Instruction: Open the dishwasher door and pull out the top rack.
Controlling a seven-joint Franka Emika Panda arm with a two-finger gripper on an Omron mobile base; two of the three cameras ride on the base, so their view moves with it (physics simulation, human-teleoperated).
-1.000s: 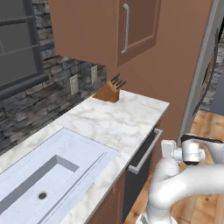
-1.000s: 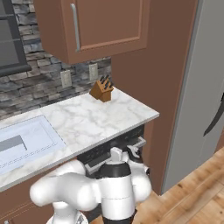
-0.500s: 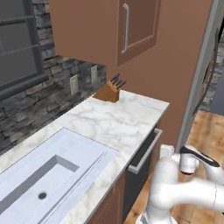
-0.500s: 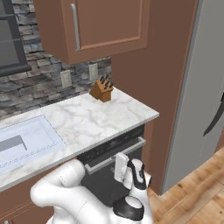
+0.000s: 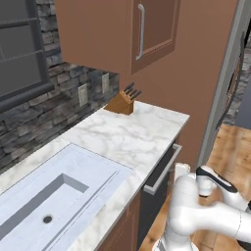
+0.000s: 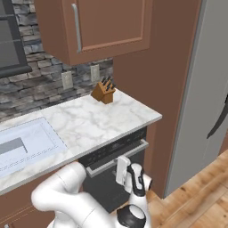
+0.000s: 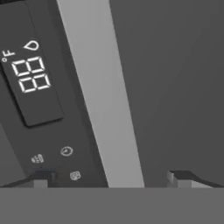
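Note:
The dishwasher door [image 6: 103, 186] is a dark panel under the marble counter, standing shut, also seen edge-on as the door [image 5: 153, 203]. Its silver bar handle [image 6: 116, 156] runs below the black control strip [image 6: 111, 148]. My gripper [image 6: 127, 171] hangs right in front of the handle, open. In the hand view the handle [image 7: 98, 87] crosses diagonally between my two fingertips [image 7: 43, 177], with the lit display [image 7: 30, 74] to its left and my gripper [image 7: 111, 179] still short of the bar. The gripper [image 5: 182, 170] sits beside the handle [image 5: 163, 169]. The top rack is hidden behind the door.
A wooden knife block [image 6: 103, 91] stands at the back of the counter [image 5: 132, 137]. The sink [image 5: 49, 196] lies to the left. A tall brown panel [image 6: 151, 67] and a grey fridge [image 6: 200, 98] close off the right. Wood floor [image 6: 196, 200] lies in front.
My arm has dropped lower and swung the hand in toward the dishwasher handle. The jaws have stayed open and the door has not moved.

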